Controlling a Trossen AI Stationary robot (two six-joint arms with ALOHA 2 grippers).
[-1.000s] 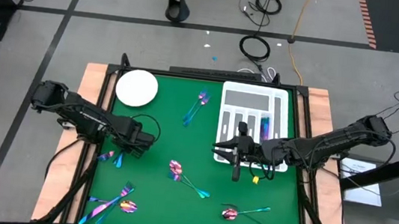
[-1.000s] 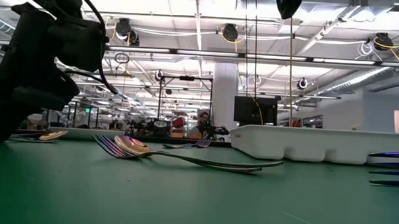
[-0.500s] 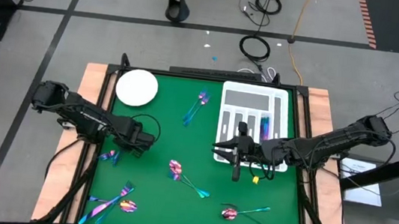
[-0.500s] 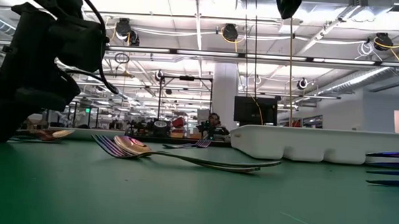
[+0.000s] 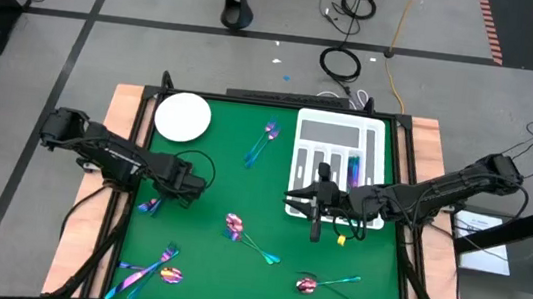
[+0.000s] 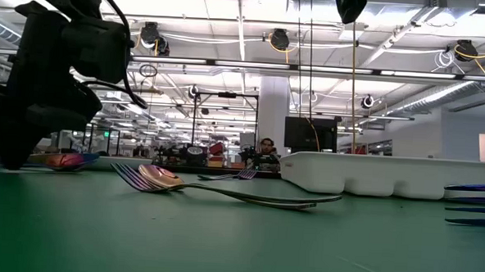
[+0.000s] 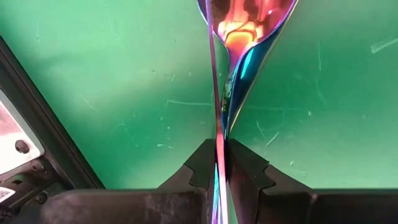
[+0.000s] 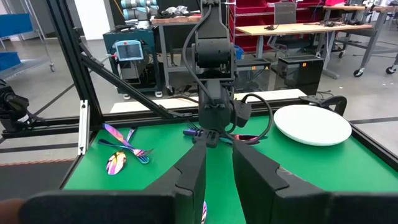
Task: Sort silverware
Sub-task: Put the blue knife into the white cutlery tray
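Underfoot, so to speak: a green mat (image 5: 234, 166), scuffed with fine pale scratches, bordered left and right by bare wooden strips (image 5: 126, 124) and framed in black rails. Near the mat's left edge, the left gripper (image 7: 219, 165), clamped tight on the slim handle of a pink-and-teal spoon (image 7: 249, 18), bowl pointing away from the fingers and low over the green.

Parked at the near end of the white compartmented tray (image 5: 339, 128): the right gripper (image 5: 316, 221) (no telling from here whether spread or closed). In the tray's right-hand slots, a few iridescent pieces (image 5: 353, 169) already lying lengthwise.

Scattered over the rest of the mat, loose silverware: a pair (image 5: 263, 141) between the round white plate (image 5: 182, 118) and the tray, a crossed fork and spoon (image 5: 242, 232) mid-mat, another pair (image 5: 317, 284) toward the near right, a bunch (image 5: 146, 275) in the near left corner.

Beyond the table, grey floor crossed by dark tape lines, with coiled cables (image 5: 342, 63) behind the far edge. At table height, a long hall: rows of ceiling lights, hanging cords, a dark monitor (image 6: 311, 135), and one person (image 6: 266, 145) far off among the workbenches.
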